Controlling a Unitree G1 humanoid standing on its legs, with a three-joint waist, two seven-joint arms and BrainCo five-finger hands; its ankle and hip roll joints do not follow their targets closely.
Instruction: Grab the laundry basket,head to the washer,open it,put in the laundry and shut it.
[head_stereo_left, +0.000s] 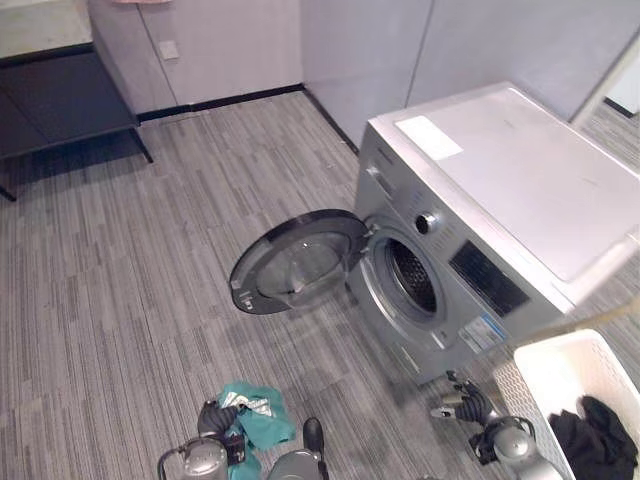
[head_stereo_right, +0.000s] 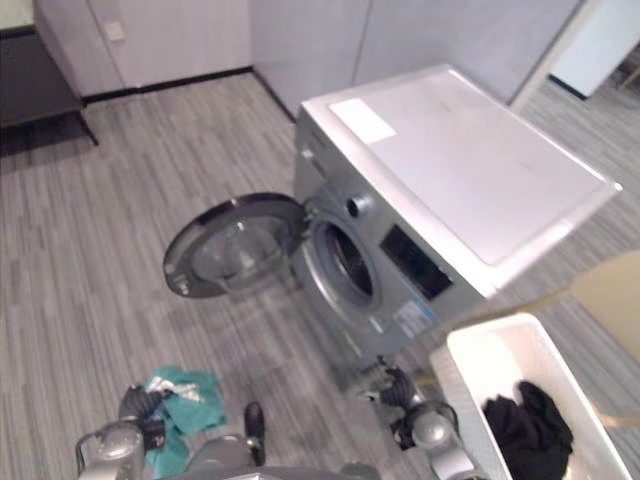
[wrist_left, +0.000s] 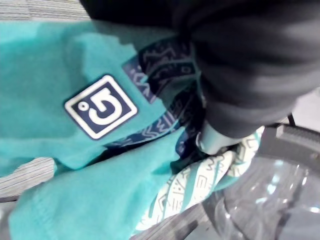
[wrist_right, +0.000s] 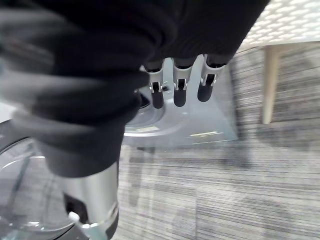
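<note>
The silver front-loading washer (head_stereo_left: 500, 190) stands at the right with its round door (head_stereo_left: 295, 262) swung wide open to the left, baring the drum mouth (head_stereo_left: 410, 278). At the lower right stands the white laundry basket (head_stereo_left: 560, 365), with a black garment (head_stereo_left: 595, 435) lying in it. My left hand (head_stereo_left: 217, 418) is low at the bottom left, shut on a teal patterned garment (wrist_left: 60, 75) that hangs above the floor. Between the washer's lower front and the basket is my right hand (head_stereo_left: 468, 402), whose fingers (wrist_right: 180, 92) are relaxed and hold nothing.
A dark table (head_stereo_left: 60, 100) stands against the far left wall. A white sheet (head_stereo_left: 428, 137) lies on the washer's top. A beige chair (head_stereo_right: 610, 290) stands behind the basket. Striped grey carpet lies open left of the door.
</note>
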